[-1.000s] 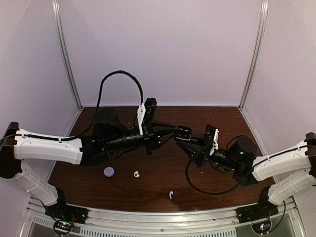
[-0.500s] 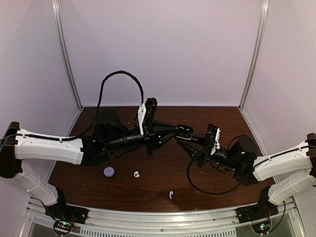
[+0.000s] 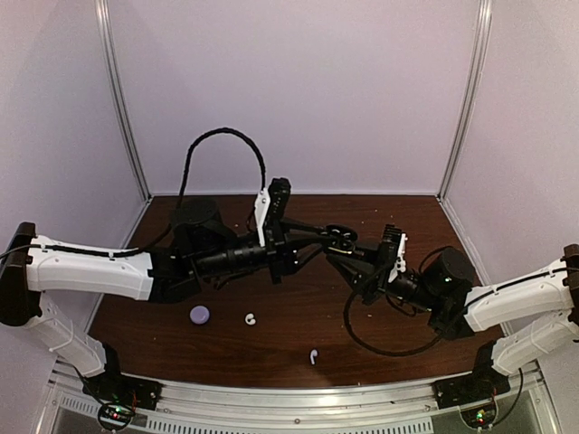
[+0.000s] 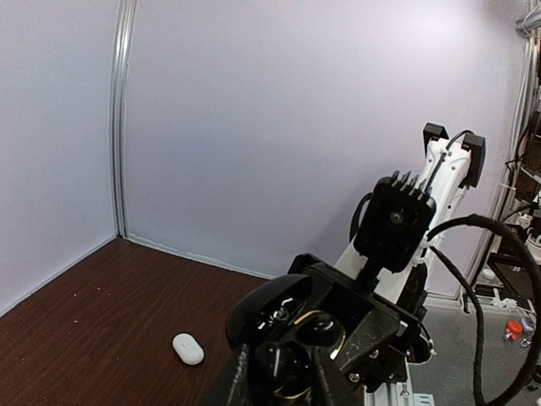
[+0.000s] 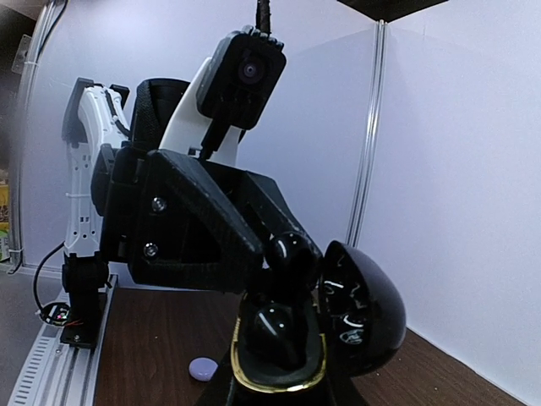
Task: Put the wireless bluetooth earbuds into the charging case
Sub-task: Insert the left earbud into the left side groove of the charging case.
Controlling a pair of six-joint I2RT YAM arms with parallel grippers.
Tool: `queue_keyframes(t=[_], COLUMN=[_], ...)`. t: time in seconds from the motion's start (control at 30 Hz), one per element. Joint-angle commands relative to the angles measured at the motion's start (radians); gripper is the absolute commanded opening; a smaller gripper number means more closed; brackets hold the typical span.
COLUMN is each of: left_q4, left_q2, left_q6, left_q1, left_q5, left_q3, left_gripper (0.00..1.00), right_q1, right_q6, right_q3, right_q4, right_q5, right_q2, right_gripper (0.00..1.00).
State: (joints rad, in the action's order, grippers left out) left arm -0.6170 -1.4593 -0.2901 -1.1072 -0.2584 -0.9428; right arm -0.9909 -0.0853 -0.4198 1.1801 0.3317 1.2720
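Top external: the arms meet above the worktop (image 3: 280, 298), so the charging case (image 3: 337, 237) is held up in the air for loading. A curled white earbud (image 3: 251, 318) and a stemmed earbud (image 3: 313, 356) lie below. Left wrist: the open case faces the left jaws; open or closed, I cannot tell. Right wrist: the right jaws clamp the case steady, with what looks like a black earbud (image 5: 292, 251) poised over its well.

The charging case (image 3: 340, 235) is black and glossy. It is up in the air and open, with its lid (image 5: 359, 309) tipped back toward 2 o'clock and a gold rim (image 5: 279, 385) around the base. One black earbud (image 5: 277, 326) sits in the base. A second black earbud (image 5: 292, 252) is just above it, at 12 o'clock. Seen from above, the lavender round case lies at 8 o'clock from the case, the white curled earbud (image 3: 251, 318) at 7 o'clock and the white stemmed earbud (image 3: 313, 356) at 6 o'clock. All three are well apart from it.
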Motion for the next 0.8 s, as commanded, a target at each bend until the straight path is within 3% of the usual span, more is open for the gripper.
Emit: queue_keyframes(t=[0.0,0.43,0.77], left_q4=[0.039,0.116,0.403], left_q2=[-0.014,0.039,0.2], left_q6=[0.015,0.066,0.273], left_q1=[-0.002,-0.001,0.001], left_q5=[-0.011,-0.009,-0.061], left_q3=[-0.029,-0.024,-0.011], left_gripper=[0.28,0.44,0.68], right_q1=[-0.006,-0.006,0.001], right_q6=[-0.014,0.007,0.064], right_q3=[-0.009,-0.005,-0.026], right_q4=[0.057,0.042,-0.146], right_q5=[0.004,-0.011,0.069], right_q2=[-0.025,-0.028,-0.089], right_gripper=[0.0,0.0,0.0])
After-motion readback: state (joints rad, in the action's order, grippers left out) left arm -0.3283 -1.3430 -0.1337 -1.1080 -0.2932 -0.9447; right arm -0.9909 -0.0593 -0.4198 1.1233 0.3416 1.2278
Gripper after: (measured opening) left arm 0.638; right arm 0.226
